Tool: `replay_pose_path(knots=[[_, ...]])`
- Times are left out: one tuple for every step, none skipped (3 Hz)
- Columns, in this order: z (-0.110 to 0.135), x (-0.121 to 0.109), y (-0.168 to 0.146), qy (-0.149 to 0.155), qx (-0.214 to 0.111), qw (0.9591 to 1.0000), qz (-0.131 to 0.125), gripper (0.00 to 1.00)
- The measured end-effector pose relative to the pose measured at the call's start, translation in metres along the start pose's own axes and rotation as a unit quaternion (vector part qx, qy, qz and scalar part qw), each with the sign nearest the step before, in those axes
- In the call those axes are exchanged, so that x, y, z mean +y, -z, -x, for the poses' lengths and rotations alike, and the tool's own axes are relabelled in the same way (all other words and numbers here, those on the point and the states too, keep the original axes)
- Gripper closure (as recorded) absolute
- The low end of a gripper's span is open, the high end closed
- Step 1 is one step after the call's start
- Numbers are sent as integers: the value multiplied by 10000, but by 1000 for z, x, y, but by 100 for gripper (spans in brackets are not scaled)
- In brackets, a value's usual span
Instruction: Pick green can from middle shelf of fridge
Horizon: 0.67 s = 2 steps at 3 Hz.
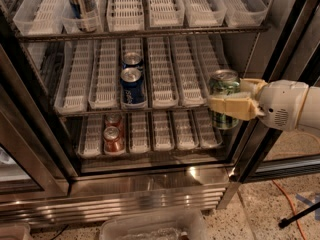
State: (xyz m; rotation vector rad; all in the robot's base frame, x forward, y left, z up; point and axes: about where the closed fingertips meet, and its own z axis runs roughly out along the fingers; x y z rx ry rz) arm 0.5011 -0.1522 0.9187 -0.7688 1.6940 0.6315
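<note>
The green can [223,84] is held upright in my gripper [231,103], just in front of the right end of the middle shelf [165,74] and clear of its white lanes. My cream-coloured fingers [234,107] are shut around the can's body, and the white arm reaches in from the right. The fridge [150,184] stands open with its steel base below.
Two blue cans [132,83] stand in a middle lane of the same shelf. Two red cans [113,134] sit on the lower shelf. A tall can [82,1] stands in a clear bin on the top rack. The dark door frame [280,59] is right beside the arm. A clear tub [150,226] lies on the floor.
</note>
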Motion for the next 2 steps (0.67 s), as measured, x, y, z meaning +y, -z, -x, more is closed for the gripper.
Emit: replay_pose_path(knots=[[-3,5,0,-410,53,9991,119,100],[-3,5,0,-410,53,9991,119,100]])
